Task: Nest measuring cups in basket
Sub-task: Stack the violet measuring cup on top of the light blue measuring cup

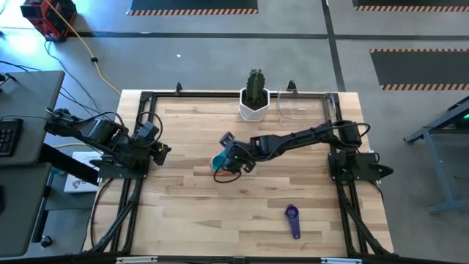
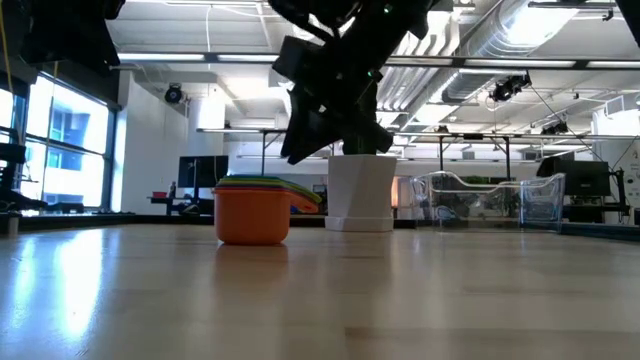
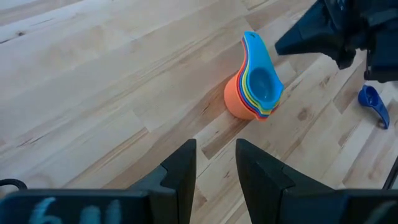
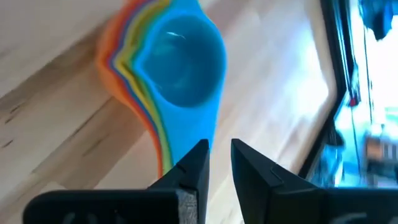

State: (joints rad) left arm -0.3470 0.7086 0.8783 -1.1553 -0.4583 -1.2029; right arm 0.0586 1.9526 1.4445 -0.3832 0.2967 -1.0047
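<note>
A nest of measuring cups stands on its base on the table's middle, orange outermost and blue innermost, with yellow and green rims between. The handles point toward my right gripper. That gripper hovers just above the stack without touching it, fingers open by a narrow gap. A purple cup lies alone near the near edge. The clear basket stands at the far edge, right of the cactus pot. My left gripper waits at the table's left side, a narrow gap between its fingers.
The white pot with a cactus stands at the far edge, between the stack and the basket. Bare wood lies around the stack and toward the near edge. Black frame rails run along the table's left and right sides.
</note>
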